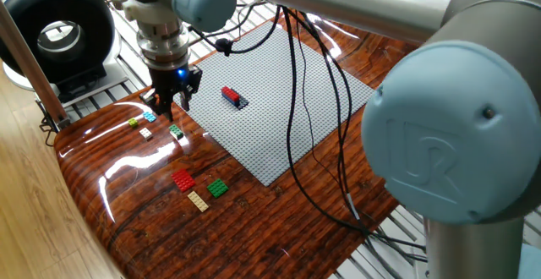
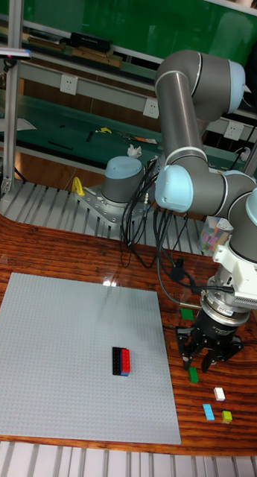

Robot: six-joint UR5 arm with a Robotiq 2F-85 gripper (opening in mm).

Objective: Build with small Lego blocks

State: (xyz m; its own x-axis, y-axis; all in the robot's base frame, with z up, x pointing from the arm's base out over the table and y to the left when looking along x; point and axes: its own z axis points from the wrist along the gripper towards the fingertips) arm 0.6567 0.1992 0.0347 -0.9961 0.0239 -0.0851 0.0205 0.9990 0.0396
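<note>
Tool (image 1: pixel 172 103) hovers over small green studded plastic brick (image 1: pixel 176 131) on glossy wooden counter (image 1: pixel 127 194); its fingers are open, with nothing between them. Brick looks light, rigid, slippery: pinch its flat sides

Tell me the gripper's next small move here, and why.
Probably lower straight down onto the green brick. The gripper hangs just above it with its fingers apart and nothing between them, and the other loose bricks lie clear of it.
</note>
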